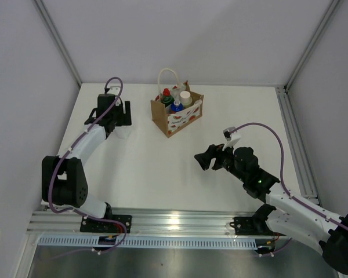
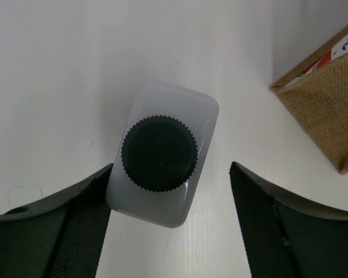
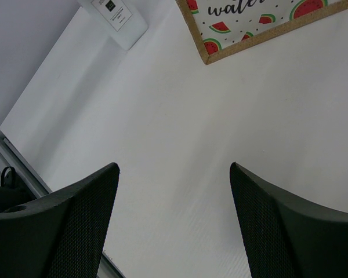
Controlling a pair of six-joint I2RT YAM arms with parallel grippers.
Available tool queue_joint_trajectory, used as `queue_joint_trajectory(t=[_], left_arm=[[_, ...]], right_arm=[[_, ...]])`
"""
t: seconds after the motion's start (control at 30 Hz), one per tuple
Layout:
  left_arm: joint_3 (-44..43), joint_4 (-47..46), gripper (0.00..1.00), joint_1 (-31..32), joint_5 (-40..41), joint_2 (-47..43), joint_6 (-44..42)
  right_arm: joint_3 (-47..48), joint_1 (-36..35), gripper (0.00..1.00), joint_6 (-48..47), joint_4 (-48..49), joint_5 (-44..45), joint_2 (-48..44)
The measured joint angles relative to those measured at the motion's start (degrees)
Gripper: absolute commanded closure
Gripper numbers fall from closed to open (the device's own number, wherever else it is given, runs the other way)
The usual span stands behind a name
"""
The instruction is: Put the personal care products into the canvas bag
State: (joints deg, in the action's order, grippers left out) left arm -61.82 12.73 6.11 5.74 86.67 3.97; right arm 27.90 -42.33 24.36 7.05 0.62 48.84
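Remaining: translucent black-capped bottle [image 2: 162, 161] on desk [image 1: 139, 165], left hand [image 2: 171, 174] spread around it, not yet gripping. Three bottles [image 1: 175, 99] stowed in canvas bag [image 1: 177, 123]. Right hand [image 3: 173, 168] released.

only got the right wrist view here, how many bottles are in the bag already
Observer: Three, caps up in the canvas bag: red cap, blue cap, white cap.
Operator: where's the fourth
Observer: The black-capped bottle stands on the table left of the bag, between the fingers of the left hand.
Operator: gripped?
Observer: Not yet: table shows between the bottle and one finger.
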Motion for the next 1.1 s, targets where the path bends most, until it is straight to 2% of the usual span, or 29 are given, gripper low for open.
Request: queue_joint_trajectory(t=[0.3,1.1], left_arm=[[0.02,-1.03,0.21,0.85,-2.64,-0.02,-1.05],[-0.33,-3.04,0.26,1.4,2.69,3.87,-1.03]], right_arm=[[0.02,-0.07,0.19,0.0,0.0,0.02,0.0],[0.52,-0.26,0.19,-0.04,0.0,0.39,0.11]])
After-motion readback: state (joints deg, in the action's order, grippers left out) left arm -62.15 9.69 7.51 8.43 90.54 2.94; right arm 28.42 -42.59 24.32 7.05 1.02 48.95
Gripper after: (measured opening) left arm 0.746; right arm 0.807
